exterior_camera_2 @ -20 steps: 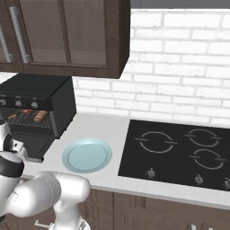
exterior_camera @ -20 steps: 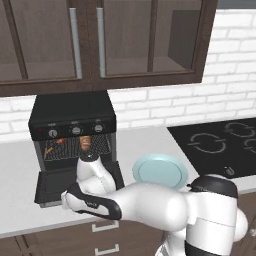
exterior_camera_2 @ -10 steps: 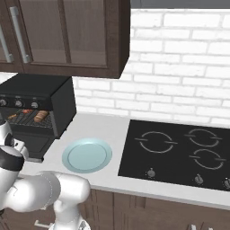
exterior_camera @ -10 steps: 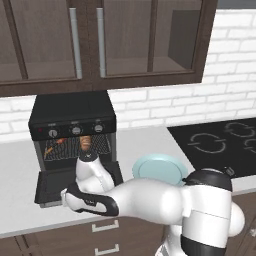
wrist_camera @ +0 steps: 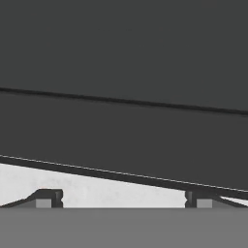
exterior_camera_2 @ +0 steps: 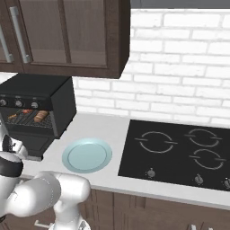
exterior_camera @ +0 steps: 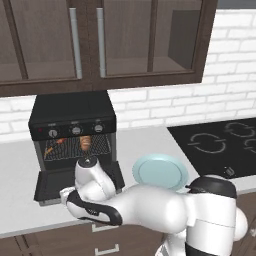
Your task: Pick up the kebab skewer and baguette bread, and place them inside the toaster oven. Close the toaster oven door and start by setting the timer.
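- Already the skewer [exterior_camera: 54, 145] and the bread [exterior_camera: 85, 143] lie side by side on the wire rack inside the oven [exterior_camera: 73, 131], left of centre in the left base view; the skewer is the one further left.
- Below them the door [exterior_camera: 60, 182] hangs open and flat, jutting over the counter [exterior_camera: 15, 200] toward the arm.
- From the hand view, the gripper [wrist_camera: 121, 199] sits low at the door's front edge: dark panel fills the upper frame, pale counter shows in a strip beneath, and the two fingertips [wrist_camera: 47, 197] stand wide apart with nothing between them.
- Judged as the next thing to handle, the door is a stiff, smooth, hinged slab; it probably swings easily, though its glass face looks slippery.
- Best contact is likely under the free front lip, near its middle, pushing up and back so it turns evenly on the bottom hinge.
- Whether the tips touch the lip yet is hard to tell.
- Lower centre, a blue plate [exterior_camera: 160, 171] rests just right of the door.
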